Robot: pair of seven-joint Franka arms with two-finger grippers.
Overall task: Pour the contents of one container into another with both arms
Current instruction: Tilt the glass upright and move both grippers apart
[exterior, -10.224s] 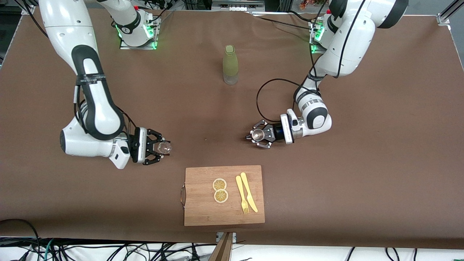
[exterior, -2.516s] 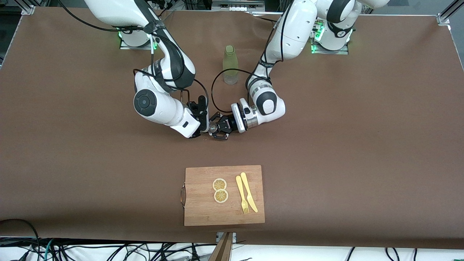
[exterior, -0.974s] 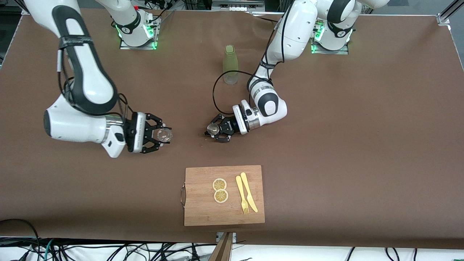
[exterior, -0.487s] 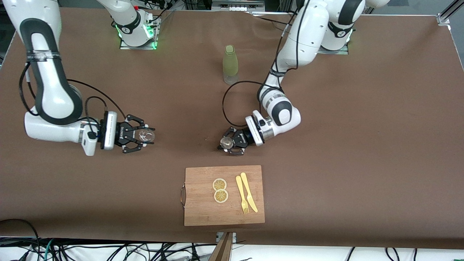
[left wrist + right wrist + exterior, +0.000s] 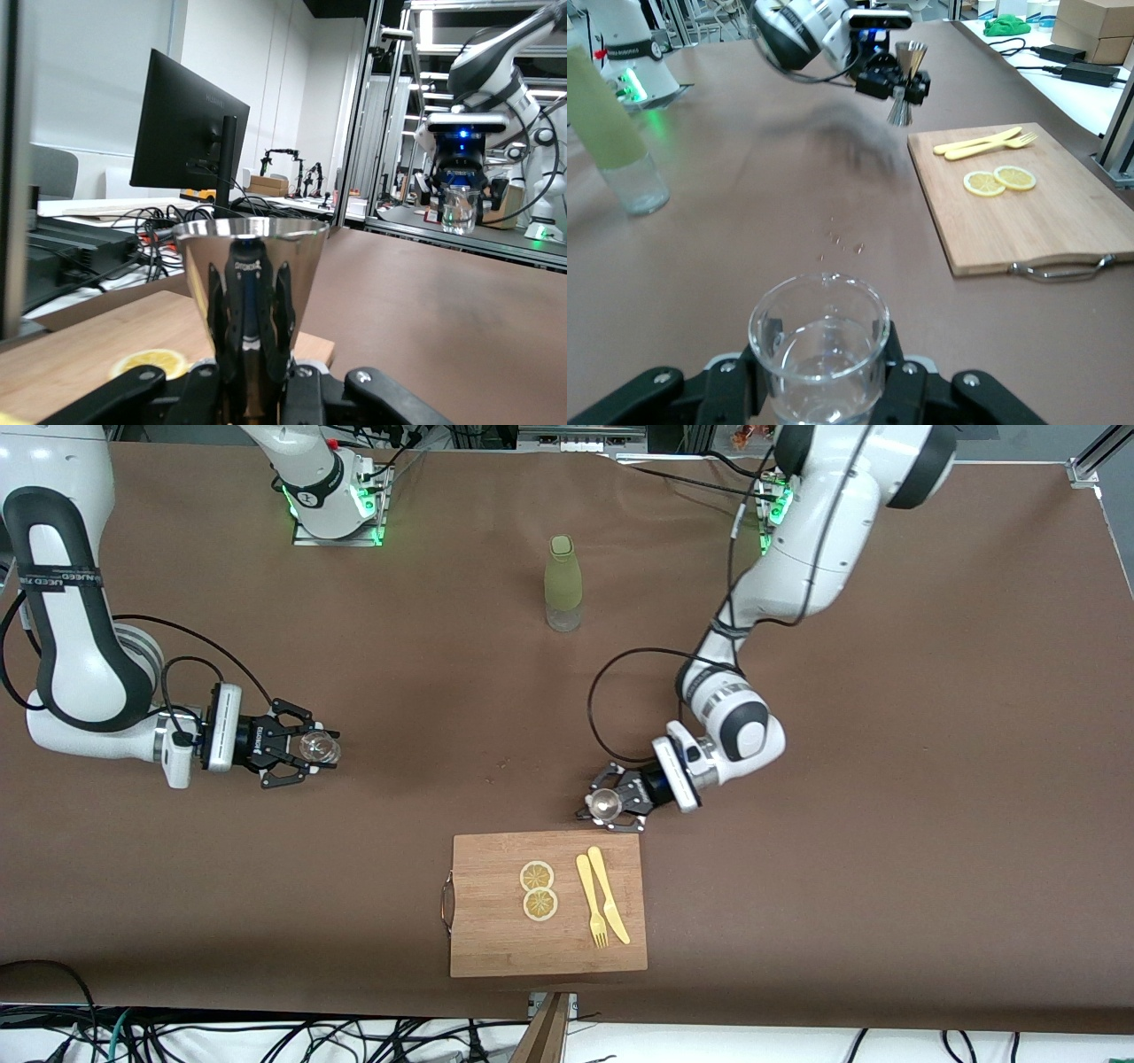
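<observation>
The cutting board (image 5: 547,903) lies nearest the front camera. At its 1 o'clock, the left gripper (image 5: 609,809) pinches the jigger (image 5: 605,803) at the waist, upright above the table. Well apart, toward the right arm's end, the right gripper (image 5: 306,747) clamps the glass (image 5: 317,748) upright. The judged step is set-down: each arm lowers vertically, then releases only once its vessel's base seats flat. The bottle (image 5: 563,583) stands farthest, at the board's 12 o'clock.

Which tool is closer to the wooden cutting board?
Left. The left tool holds the steel jigger at the wooden cutting board's edge; the right tool is well off, toward the right arm's end.
</observation>
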